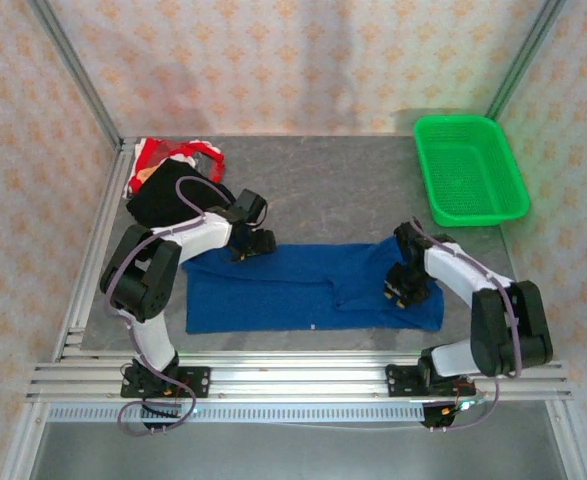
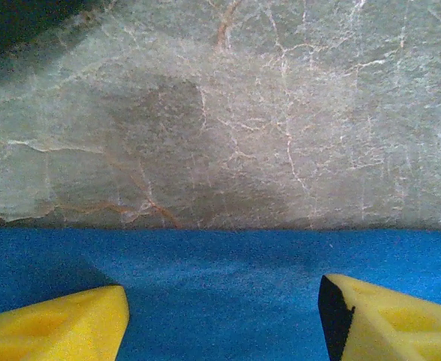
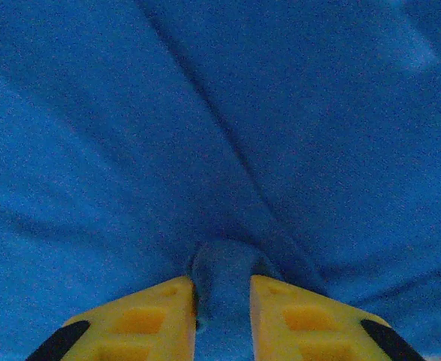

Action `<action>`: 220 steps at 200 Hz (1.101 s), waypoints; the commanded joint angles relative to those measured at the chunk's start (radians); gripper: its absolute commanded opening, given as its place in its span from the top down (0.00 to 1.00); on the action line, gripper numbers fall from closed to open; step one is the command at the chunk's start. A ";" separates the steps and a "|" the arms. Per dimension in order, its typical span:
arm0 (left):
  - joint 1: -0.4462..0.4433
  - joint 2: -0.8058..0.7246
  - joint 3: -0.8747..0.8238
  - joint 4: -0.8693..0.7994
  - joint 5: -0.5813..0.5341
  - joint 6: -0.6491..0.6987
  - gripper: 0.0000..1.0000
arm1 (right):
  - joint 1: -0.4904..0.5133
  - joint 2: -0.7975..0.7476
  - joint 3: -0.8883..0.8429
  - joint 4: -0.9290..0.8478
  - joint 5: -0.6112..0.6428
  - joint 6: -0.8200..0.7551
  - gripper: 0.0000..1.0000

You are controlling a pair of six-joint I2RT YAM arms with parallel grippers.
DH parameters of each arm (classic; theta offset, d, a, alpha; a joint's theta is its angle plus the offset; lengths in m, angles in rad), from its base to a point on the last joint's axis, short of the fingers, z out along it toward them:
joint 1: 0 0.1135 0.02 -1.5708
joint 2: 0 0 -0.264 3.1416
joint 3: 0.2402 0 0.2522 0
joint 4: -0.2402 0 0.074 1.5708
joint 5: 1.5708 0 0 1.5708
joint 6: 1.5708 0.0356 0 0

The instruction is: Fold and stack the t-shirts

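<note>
A grey, marble-veined table (image 1: 323,200) sits inside walls papered in a pale floral pattern, with aluminium rails (image 1: 293,380) along its near edge where both arms are bolted. Just beyond the rails the royal blue t-shirt (image 1: 293,285) lies spread flat as a wide band across the near middle of the table. At its right end the right gripper (image 1: 398,292) presses down on the cloth, and its yellow fingers (image 3: 160,316) are nearly together, pinching a raised fold of blue fabric between them. A little farther back, at the shirt's far left edge, the left gripper (image 1: 248,250) hangs low with its fingers (image 2: 62,323) spread wide and nothing between them, blue cloth beneath and bare table ahead. In the far left corner the black t-shirt (image 1: 158,200) lies bunched, touching the red-patterned t-shirt (image 1: 168,155) behind it. A green basket (image 1: 468,170) stands at the far right.
</note>
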 commanded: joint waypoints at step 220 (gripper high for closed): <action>-0.016 0.046 -0.009 0.046 0.034 -0.016 0.31 | 0.194 0.147 0.085 0.184 -0.130 0.032 0.81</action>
